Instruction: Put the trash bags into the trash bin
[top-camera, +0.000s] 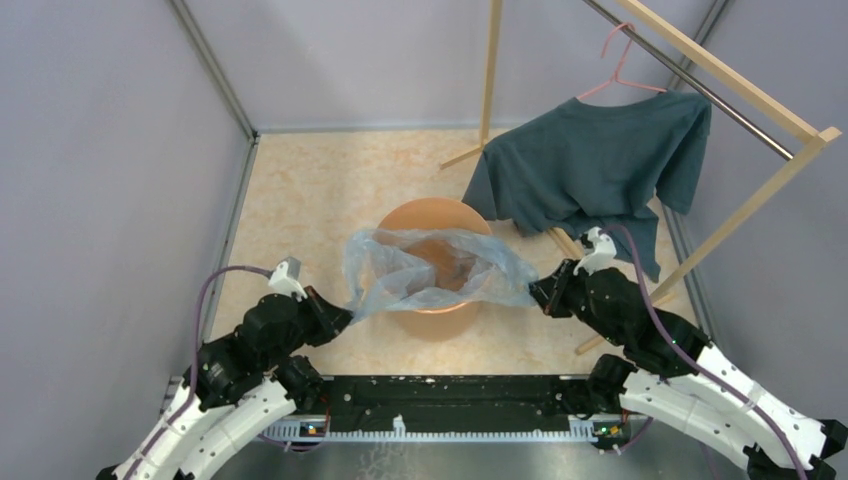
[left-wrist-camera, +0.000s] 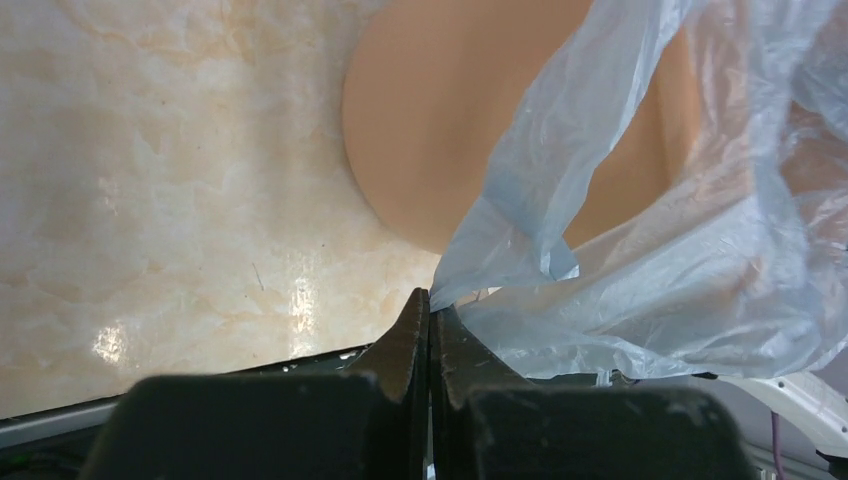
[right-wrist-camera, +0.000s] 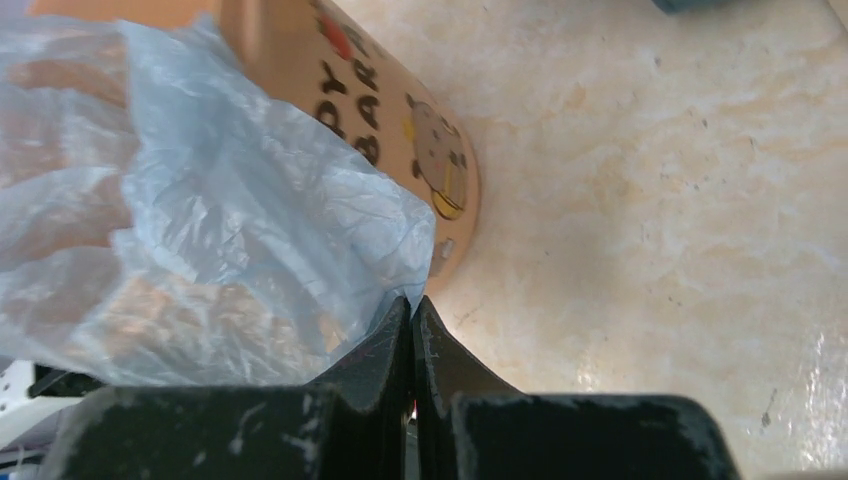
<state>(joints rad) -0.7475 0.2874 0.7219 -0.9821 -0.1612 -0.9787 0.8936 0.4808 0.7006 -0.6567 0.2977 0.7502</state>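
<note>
The pale blue translucent trash bag (top-camera: 432, 268) is stretched across the near part of the round orange trash bin (top-camera: 420, 216), which stands on the marbled floor. My left gripper (top-camera: 345, 317) is shut on the bag's left edge, beside the bin's near left. My right gripper (top-camera: 540, 293) is shut on the bag's right edge, at the bin's near right. In the left wrist view the film (left-wrist-camera: 650, 230) runs from my shut gripper (left-wrist-camera: 431, 305) over the bin (left-wrist-camera: 440, 110). In the right wrist view the film (right-wrist-camera: 230, 220) leaves my shut gripper (right-wrist-camera: 411, 304) next to the bin's printed side (right-wrist-camera: 400, 110).
A dark teal T-shirt (top-camera: 600, 165) hangs on a pink hanger (top-camera: 620, 70) from a wooden rack (top-camera: 740, 90) at the back right, close behind my right arm. A rack foot (top-camera: 470, 152) stands just behind the bin. Grey walls enclose the floor on three sides.
</note>
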